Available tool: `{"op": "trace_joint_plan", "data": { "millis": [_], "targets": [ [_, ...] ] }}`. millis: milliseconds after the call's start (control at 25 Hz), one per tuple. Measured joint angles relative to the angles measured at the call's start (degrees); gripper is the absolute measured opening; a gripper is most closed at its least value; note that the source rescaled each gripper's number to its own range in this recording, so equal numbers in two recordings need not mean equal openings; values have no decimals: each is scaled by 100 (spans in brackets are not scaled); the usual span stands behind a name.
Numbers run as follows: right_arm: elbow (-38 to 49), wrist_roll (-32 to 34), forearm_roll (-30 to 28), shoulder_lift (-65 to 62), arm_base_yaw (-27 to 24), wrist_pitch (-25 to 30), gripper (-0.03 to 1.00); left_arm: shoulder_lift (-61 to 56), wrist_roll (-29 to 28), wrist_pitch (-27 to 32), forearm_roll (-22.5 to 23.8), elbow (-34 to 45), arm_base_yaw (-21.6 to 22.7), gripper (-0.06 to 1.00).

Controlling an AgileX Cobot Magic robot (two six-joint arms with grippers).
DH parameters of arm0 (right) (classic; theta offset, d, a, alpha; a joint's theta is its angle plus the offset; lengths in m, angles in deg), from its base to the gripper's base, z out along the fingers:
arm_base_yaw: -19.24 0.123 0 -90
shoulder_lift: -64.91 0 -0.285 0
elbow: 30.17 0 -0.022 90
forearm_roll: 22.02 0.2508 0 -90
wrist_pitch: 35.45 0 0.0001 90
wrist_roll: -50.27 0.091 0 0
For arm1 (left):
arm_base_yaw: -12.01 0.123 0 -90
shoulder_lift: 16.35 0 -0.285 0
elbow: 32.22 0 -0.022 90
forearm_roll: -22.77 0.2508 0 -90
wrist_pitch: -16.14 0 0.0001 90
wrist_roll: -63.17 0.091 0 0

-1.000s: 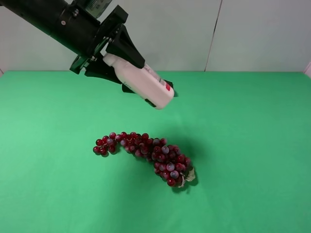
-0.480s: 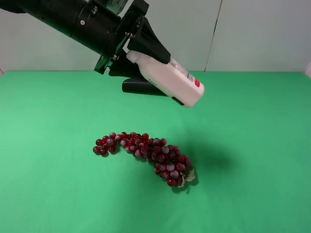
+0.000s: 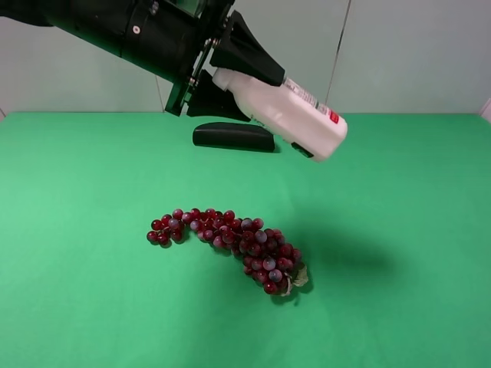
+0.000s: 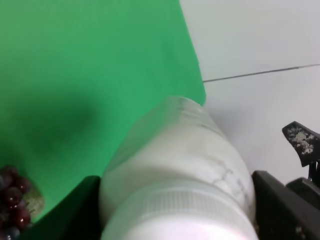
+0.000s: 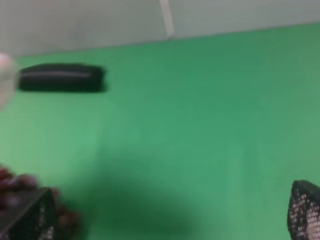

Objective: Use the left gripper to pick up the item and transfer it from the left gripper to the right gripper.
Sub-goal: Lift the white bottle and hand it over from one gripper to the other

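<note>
My left hand [image 3: 258, 93] clamps the small white plastic bottle [image 3: 305, 123] by its cap end, high above and beyond the bunch of red grapes [image 3: 230, 241], its base slanting down toward my right hand [image 5: 167, 212], which waits wide and empty.

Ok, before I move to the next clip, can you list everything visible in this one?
bottle: one, white with a printed label, held tilted in the air above the table
grapes: one bunch, dark red, lying near the middle of the table
case: one, black and long, lying near the table's far edge
table: one, green, under everything
wall: white panels, behind the table
left gripper: one, black, shut on the bottle at its cap end
right gripper: one, black, only its fingertips show in the right wrist view, open and empty
</note>
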Motion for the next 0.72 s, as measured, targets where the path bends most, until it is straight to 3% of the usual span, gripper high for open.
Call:
{"op": "trace_joint_plan", "data": {
  "millis": [160, 320, 720],
  "targets": [
    [-56, -501, 590, 403, 214, -428, 100, 157, 83, 0, -93, 0, -19, 0],
    [-56, -948, 614, 773, 653, -789, 100, 249, 202, 6, -193, 0, -19, 0],
    [-63, -1433, -99, 2246, 2307, -1847, 100, 274, 302, 32, -305, 0, -19, 0]
  ]
}}
